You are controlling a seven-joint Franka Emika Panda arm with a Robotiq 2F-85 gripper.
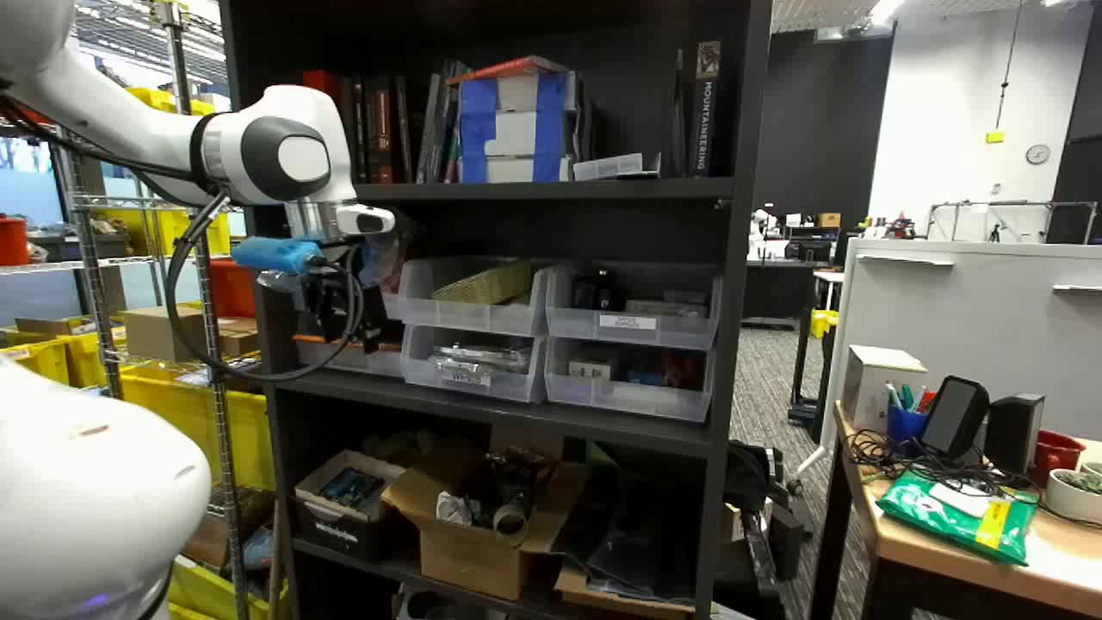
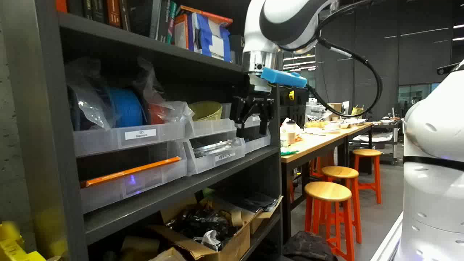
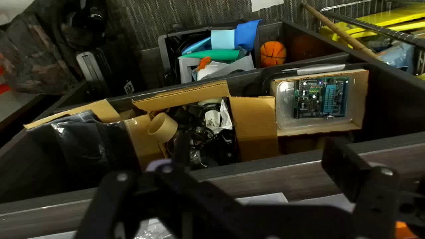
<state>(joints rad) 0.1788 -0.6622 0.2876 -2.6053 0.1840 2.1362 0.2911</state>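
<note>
Set, in an exterior view, against a dark wall (image 1: 835, 112) and a white wall (image 1: 947, 95) hung with a round clock (image 1: 1037, 154). Lit from overhead by a bright ceiling light (image 1: 885, 10). Floored in grey carpet (image 1: 770, 362). Furnished with a dark shelving unit (image 1: 742, 258), a wire rack (image 1: 177, 52) and a pale grey cabinet (image 1: 964, 319), plus, in an exterior view, a wood-topped table (image 2: 322, 142) and round stools (image 2: 328, 191) on orange legs.

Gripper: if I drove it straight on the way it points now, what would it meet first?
Pointing down, the gripper would perhaps meet the shelf edge under the clear bins first. Depth is unclear, so it may pass in front, toward the open cardboard box below.
</note>
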